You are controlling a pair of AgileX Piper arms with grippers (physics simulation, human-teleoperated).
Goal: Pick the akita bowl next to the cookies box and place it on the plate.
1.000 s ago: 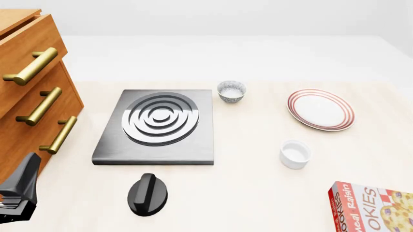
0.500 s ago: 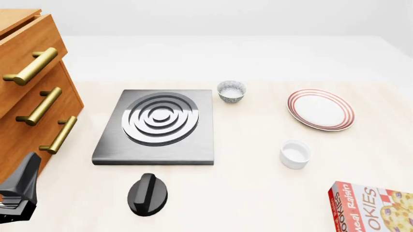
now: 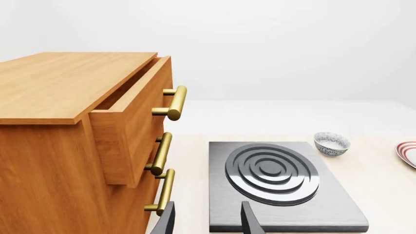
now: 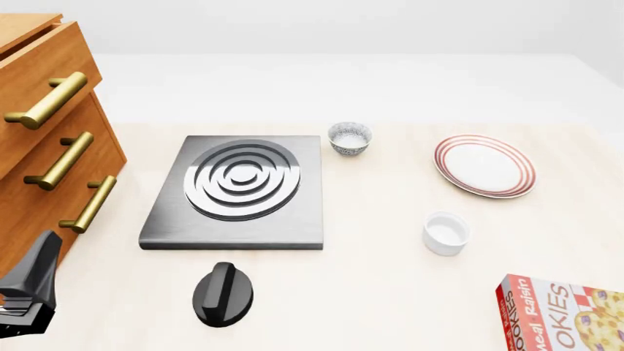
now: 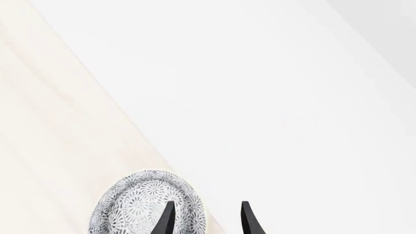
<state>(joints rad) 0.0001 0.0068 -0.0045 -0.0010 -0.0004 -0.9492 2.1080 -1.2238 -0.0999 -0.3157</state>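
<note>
One akita bowl (image 4: 349, 137) stands past the stove's far right corner, far from the cookies box (image 4: 563, 316) at the near right edge. A second akita bowl (image 5: 148, 207) shows only in the right wrist view, its speckled side facing the camera. My right gripper (image 5: 206, 222) is open there, one finger overlapping that bowl's rim in the picture and part of the rim showing between the fingers. It is out of the front view. The plate (image 4: 484, 165) with red rings lies at the right. My left gripper (image 4: 34, 281) is open low at the near left, beside the drawers.
A wooden drawer cabinet (image 4: 49, 146) with brass handles stands at the left, its top drawer slightly open. A grey stove plate (image 4: 237, 191) lies mid-table with a black knob (image 4: 222, 294) in front of it. A plain white cup (image 4: 446, 232) stands between the plate and the cookies box.
</note>
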